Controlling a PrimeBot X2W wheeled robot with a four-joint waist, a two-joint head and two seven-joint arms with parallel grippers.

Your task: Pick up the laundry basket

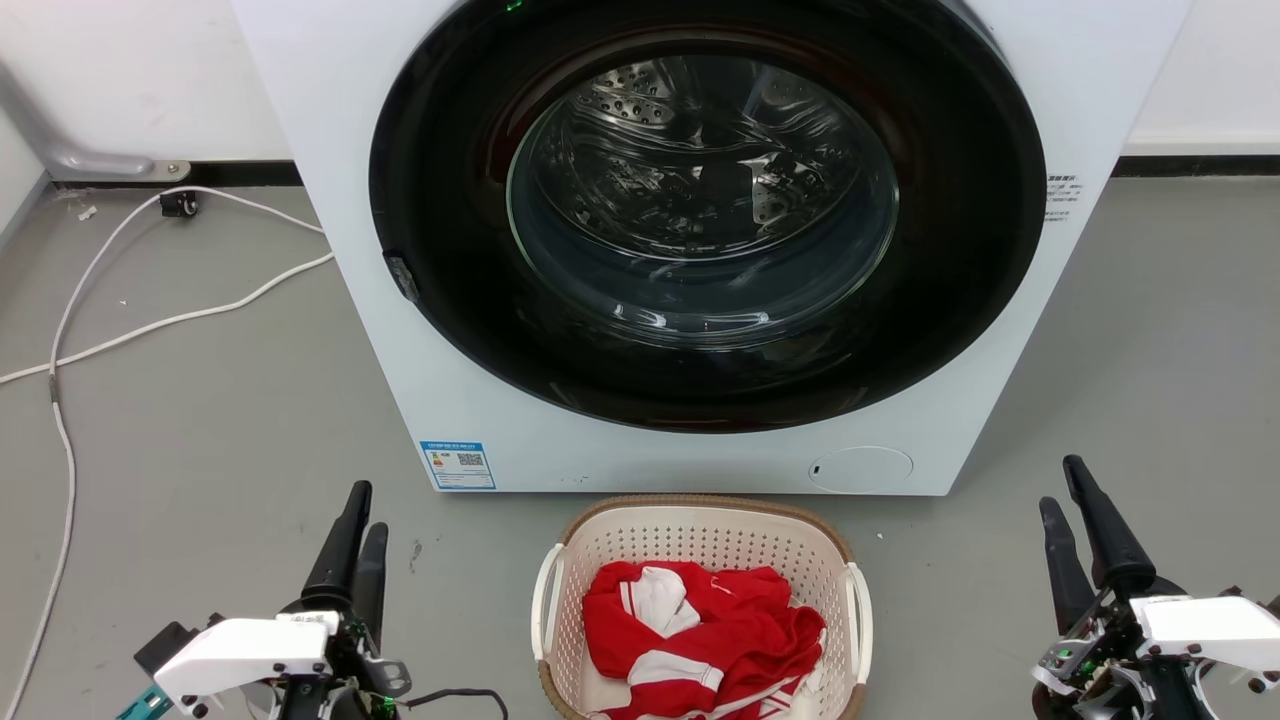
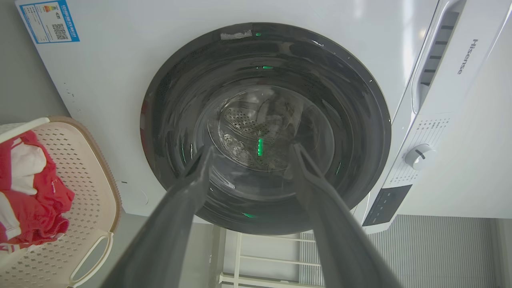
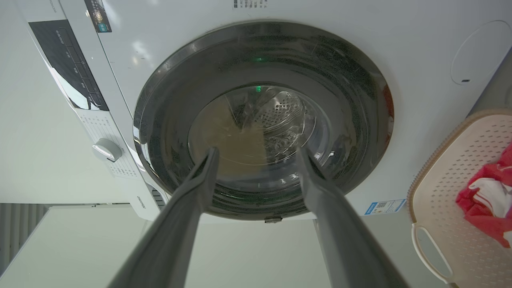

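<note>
The laundry basket (image 1: 700,533), cream perforated plastic with a brown rim and white side handles, stands on the grey floor just in front of the washing machine. A red and white garment (image 1: 700,630) lies inside it. My left gripper (image 1: 366,510) hovers left of the basket, apart from it, open and empty. My right gripper (image 1: 1060,483) is off to the basket's right, also open and empty. In the left wrist view the open left gripper (image 2: 252,149) points at the machine door, with the basket (image 2: 80,160) at the left edge. The right wrist view has the right gripper (image 3: 257,151) and the basket (image 3: 452,168) at the right.
The white washing machine (image 1: 700,460) with its shut round glass door (image 1: 700,200) rises right behind the basket. A white cable (image 1: 150,325) snakes over the floor at the left. Bare grey floor lies on both sides of the basket.
</note>
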